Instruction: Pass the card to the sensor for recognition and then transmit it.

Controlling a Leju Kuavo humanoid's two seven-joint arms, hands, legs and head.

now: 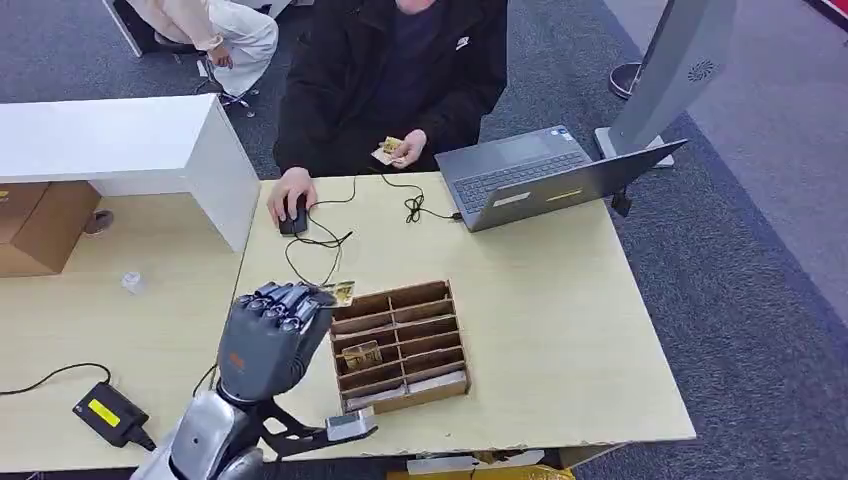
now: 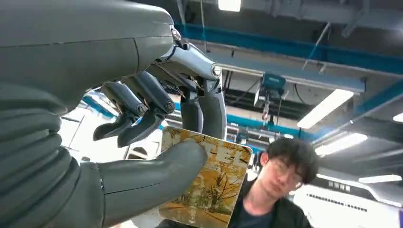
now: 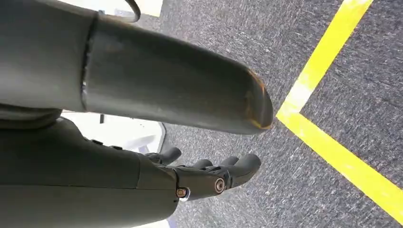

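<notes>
Left hand (image 1: 268, 335) pinches the card (image 2: 209, 183) under its thumb; right hand (image 3: 209, 173) hangs open, empty.

Left hand (image 1: 268, 335) raised over table (image 1: 560, 330), gripping card (image 1: 340, 292) at fingertips, just beside wooden slotted tray (image 1: 400, 345). Another card (image 1: 362, 354) lying in tray. Person's hand (image 1: 290, 195) on mouse (image 1: 293, 217); other hand (image 1: 408, 148) holding cards (image 1: 389, 150). Laptop (image 1: 540, 175) open nearby.
</notes>
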